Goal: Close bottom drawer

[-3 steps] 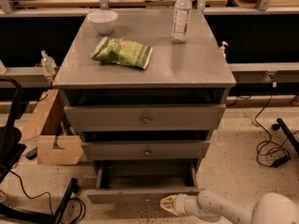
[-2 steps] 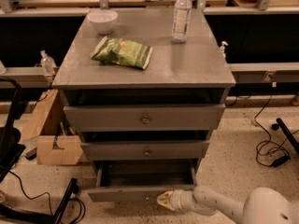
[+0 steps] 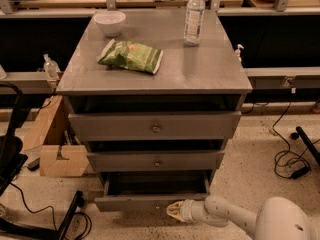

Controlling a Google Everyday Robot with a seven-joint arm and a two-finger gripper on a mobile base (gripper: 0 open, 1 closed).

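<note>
Altogether three grey drawers are counted in the cabinet (image 3: 200, 76): one top drawer (image 3: 110, 126), one middle drawer (image 3: 125, 161) and the bottom drawer (image 3: 127, 203). The bottom drawer is found at the cabinet's foot, standing pulled out, with its tray lost in shadow. On the cabinet's top one white bowl (image 3: 110, 21), one green bag (image 3: 131, 56) and one clear bottle (image 3: 194, 16) are seen. The gripper (image 3: 175, 210) is held low before the cabinet, right at the bottom drawer's front panel. It is clenched, but whether the panel is touched cannot be told. The arm (image 3: 235, 216) is cut off at the lower right. One cardboard box (image 3: 62, 159) is set left of the cabinet.
</note>
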